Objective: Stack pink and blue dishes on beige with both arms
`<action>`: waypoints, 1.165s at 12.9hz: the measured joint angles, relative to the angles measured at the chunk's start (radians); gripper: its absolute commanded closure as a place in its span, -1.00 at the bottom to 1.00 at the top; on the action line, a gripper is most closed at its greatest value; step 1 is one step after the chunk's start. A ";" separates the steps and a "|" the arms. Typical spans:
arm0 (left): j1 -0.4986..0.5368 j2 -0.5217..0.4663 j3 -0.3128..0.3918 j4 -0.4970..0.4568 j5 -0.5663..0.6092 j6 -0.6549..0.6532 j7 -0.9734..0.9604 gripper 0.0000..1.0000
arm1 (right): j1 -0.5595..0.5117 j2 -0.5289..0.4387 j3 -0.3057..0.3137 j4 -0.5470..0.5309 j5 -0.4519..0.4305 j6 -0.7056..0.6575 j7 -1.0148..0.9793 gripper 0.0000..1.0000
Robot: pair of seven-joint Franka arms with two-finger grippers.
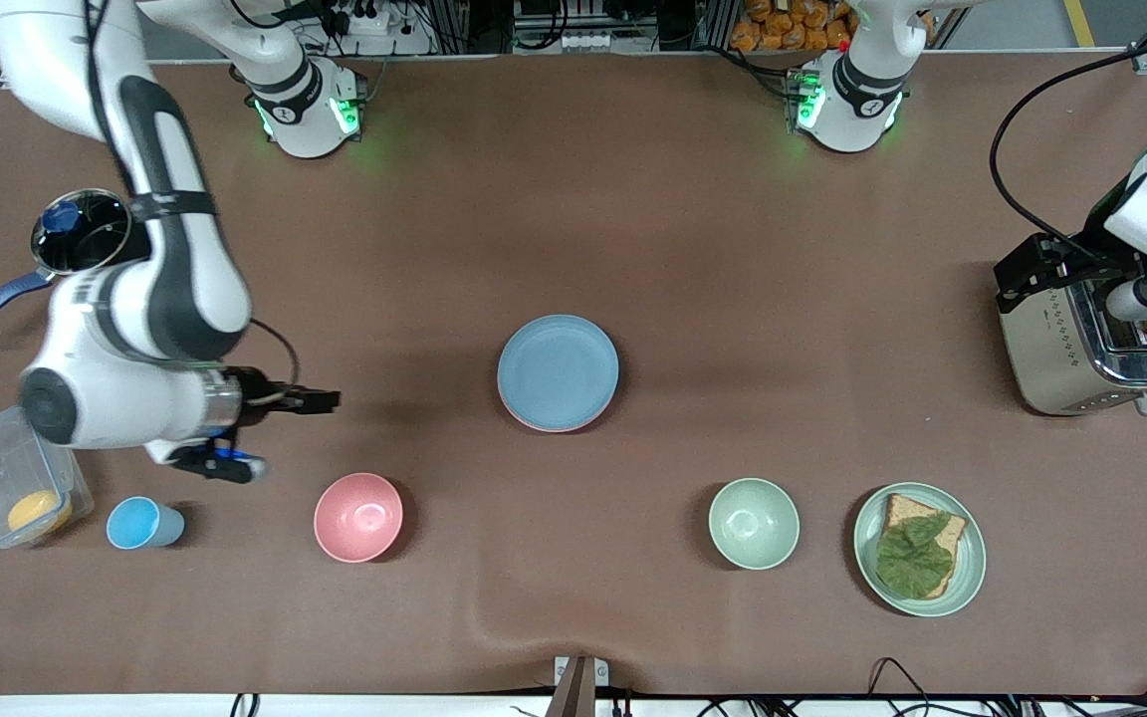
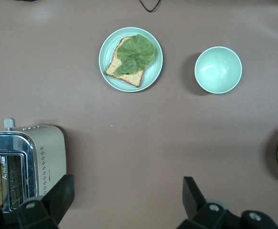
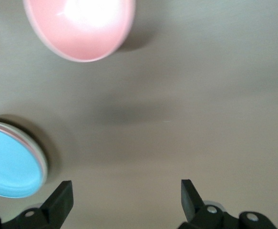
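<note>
Centrally on counter [image 1: 633, 199]: blue plate [image 1: 558, 371] stacked atop pink plate [image 1: 534, 422]; beige not visible. Left pincer [image 2: 129, 200] wide, over toaster [image 1: 1081, 344]. Right pincer [image 3: 124, 200] wide, over counter near pink bowl [image 1: 358, 516]. No legible writing.

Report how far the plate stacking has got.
It looks done or nearly so: the blue plate lies on top of a stack mid-table, with a pink plate edge showing under it. A beige plate below cannot be made out. Nothing is in hand: the right gripper is open above bare table near the pink bowl, and the left gripper is open beside the toaster.
</note>
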 measured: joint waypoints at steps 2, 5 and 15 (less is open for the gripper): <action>0.000 -0.001 0.000 0.000 -0.001 0.000 0.000 -1.00 | -0.044 -0.038 -0.011 0.005 -0.041 -0.030 -0.025 -1.00; 0.000 -0.002 0.000 0.001 -0.001 -0.002 0.000 -1.00 | -0.110 -0.141 -0.012 0.018 -0.126 -0.073 -0.040 -1.00; -0.001 -0.003 -0.003 0.002 -0.018 -0.065 0.000 -1.00 | -0.223 -0.468 0.089 -0.037 -0.299 -0.193 -0.055 -1.00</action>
